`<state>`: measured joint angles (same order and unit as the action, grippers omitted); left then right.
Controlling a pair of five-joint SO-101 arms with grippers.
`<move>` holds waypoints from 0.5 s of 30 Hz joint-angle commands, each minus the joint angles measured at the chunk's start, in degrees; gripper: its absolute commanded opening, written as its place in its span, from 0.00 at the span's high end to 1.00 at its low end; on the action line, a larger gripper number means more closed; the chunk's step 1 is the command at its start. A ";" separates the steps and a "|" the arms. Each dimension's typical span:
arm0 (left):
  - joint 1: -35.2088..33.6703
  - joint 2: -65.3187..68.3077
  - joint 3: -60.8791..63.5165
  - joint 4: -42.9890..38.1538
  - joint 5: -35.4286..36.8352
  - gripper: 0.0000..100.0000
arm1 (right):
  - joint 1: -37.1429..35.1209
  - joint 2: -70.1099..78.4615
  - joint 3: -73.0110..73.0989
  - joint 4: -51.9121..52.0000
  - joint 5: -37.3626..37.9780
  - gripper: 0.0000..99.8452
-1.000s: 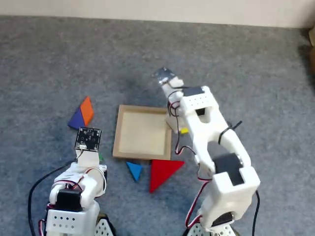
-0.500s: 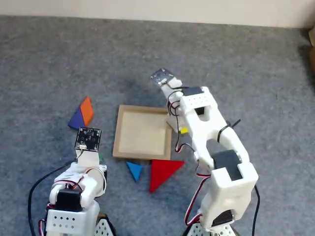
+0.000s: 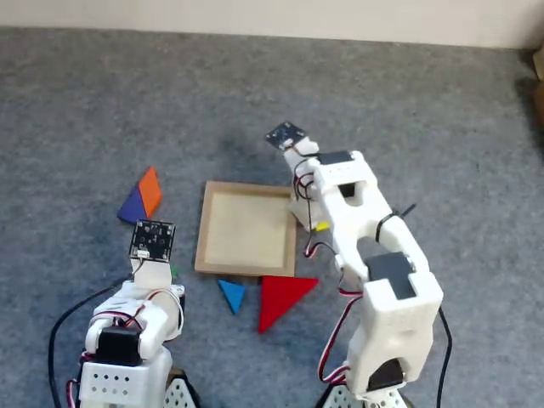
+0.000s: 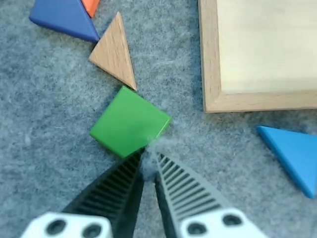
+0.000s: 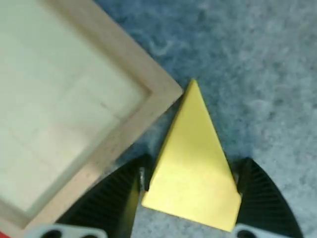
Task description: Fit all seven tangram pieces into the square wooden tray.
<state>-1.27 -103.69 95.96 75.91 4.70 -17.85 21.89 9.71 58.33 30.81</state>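
The square wooden tray (image 3: 204, 229) lies empty in mid-table. A yellow triangle (image 5: 193, 153) rests on the carpet, its tip at a corner of the tray (image 5: 148, 106). My right gripper (image 5: 190, 176) is shut on its wide end, one finger on each side. In the high view the yellow triangle (image 3: 320, 226) peeks out under the right arm. My left gripper (image 4: 148, 157) is shut and empty, its tips at the edge of a green square (image 4: 130, 128). Near it lie a wooden triangle (image 4: 115, 53) and a light blue triangle (image 4: 292, 151).
A dark blue triangle (image 3: 132, 206) and an orange piece (image 3: 150, 189) lie left of the tray. A large red triangle (image 3: 280, 296) and the light blue triangle (image 3: 231, 293) lie in front of it. Grey carpet stretches bare behind and to the right.
The right arm's wrist has turned and shifted slightly by the tray's right edge. The left arm and all loose pieces have stayed put.
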 commanded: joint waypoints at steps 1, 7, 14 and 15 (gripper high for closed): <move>0.04 -0.48 1.19 0.35 0.26 1.00 | 2.68 2.24 -2.77 3.74 0.62 0.73; 0.04 -0.48 1.19 0.35 0.26 1.00 | 4.53 2.07 -5.93 10.95 0.18 0.73; 0.04 -0.48 1.19 0.35 0.26 1.00 | 4.44 1.98 -6.02 16.22 -8.70 0.73; 0.04 -0.48 1.19 0.35 0.26 1.00 | 4.53 1.98 -6.02 16.22 -10.11 0.73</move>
<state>-1.27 -103.69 95.96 75.91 4.70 -15.21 23.91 4.18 72.40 25.10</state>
